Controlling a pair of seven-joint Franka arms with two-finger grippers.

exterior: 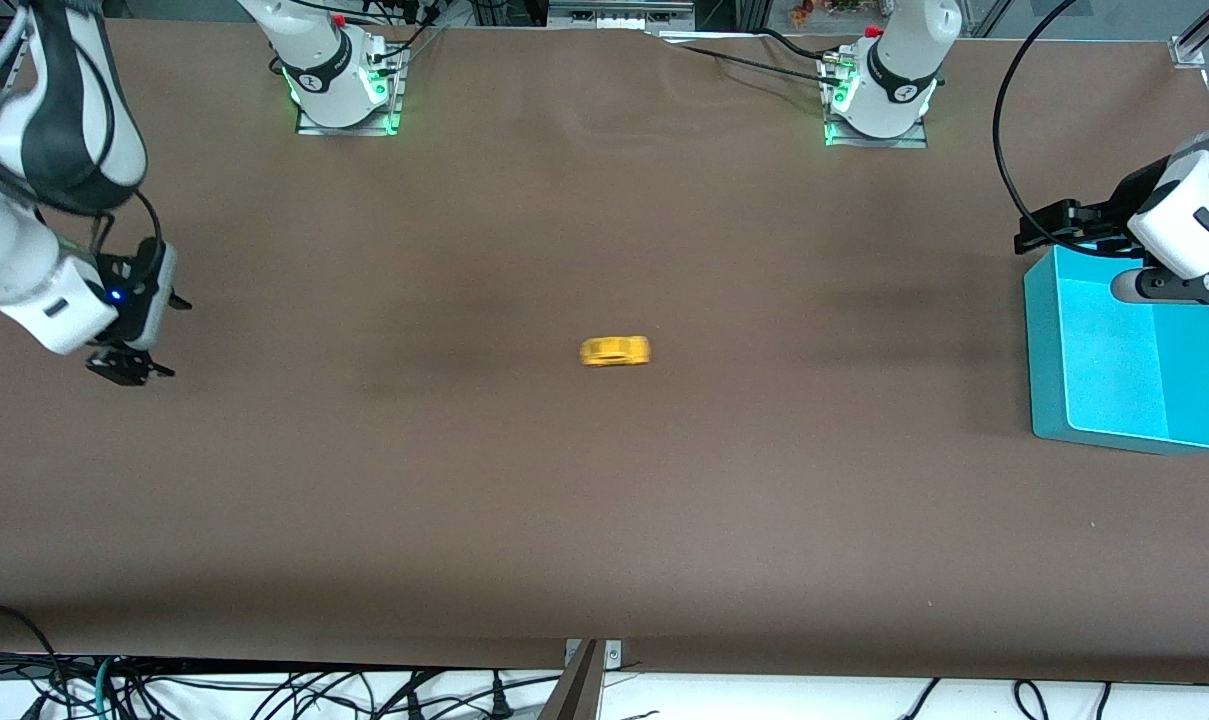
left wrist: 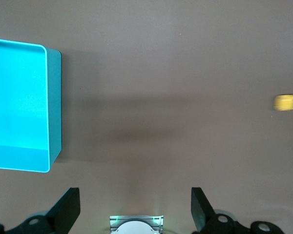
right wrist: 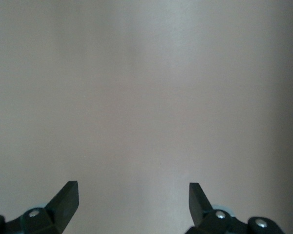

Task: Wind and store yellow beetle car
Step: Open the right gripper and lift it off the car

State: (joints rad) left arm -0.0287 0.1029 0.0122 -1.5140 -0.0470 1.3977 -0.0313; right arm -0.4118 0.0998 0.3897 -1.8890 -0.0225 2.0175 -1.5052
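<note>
We saw the yellow beetle car (exterior: 615, 351) mid-table, well apart from both grippers, lengthwise along the table; nose unclear. Left gripper (left wrist: 135, 207) and right gripper (right wrist: 133, 200) were spread wide, holding nothing.

High front camera faces the robots; wrist cameras look down, sharing brown table (exterior: 604, 500) with it.

Robotics lab, brown-covered table (exterior: 604, 520), bolted arm bases (exterior: 344, 95), loose cables (exterior: 264, 690)
</note>
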